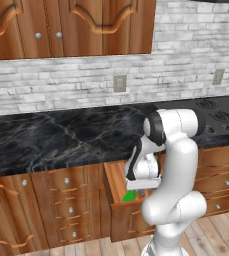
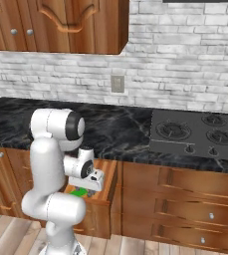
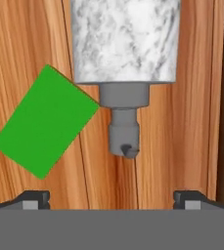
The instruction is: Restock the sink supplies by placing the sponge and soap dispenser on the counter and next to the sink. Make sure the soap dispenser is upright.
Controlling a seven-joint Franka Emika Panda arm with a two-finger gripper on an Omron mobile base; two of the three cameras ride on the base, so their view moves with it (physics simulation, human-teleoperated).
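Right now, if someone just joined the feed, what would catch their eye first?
Probably the bright green sponge lying flat on the wooden floor of the open drawer under the black marble counter. Right beside it, corner touching, lies the soap dispenser on its side, pump pointing toward the gripper fingers. The gripper hangs over both, jaws wide open, holding nothing.

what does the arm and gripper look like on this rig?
Glossy white arm made of rounded tubular segments, with dark bands at the joints. The white hand ends in the gripper, which has two small dark finger tips. No markings or loose cables are visible.
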